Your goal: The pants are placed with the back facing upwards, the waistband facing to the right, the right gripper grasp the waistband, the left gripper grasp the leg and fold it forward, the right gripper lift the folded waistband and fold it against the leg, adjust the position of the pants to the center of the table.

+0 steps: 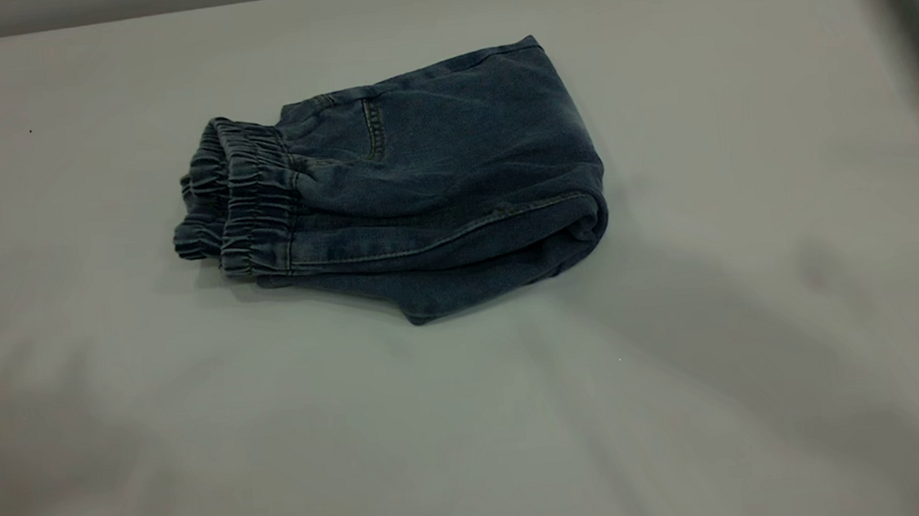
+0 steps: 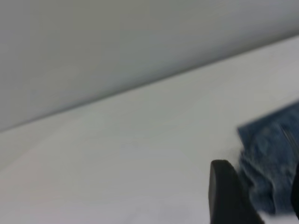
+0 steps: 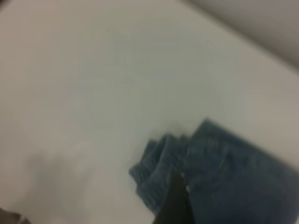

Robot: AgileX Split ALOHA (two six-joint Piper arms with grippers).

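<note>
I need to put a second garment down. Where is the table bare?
The folded blue denim pants take the middle of the grey table. Bare cloth lies on every side: wide to the right, narrowest behind toward the far edge.

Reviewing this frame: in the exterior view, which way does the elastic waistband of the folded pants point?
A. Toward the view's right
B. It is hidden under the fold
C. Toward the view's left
C: the gathered elastic waistband lies at the left end of the folded pants, with the rounded fold at the right end.
</note>
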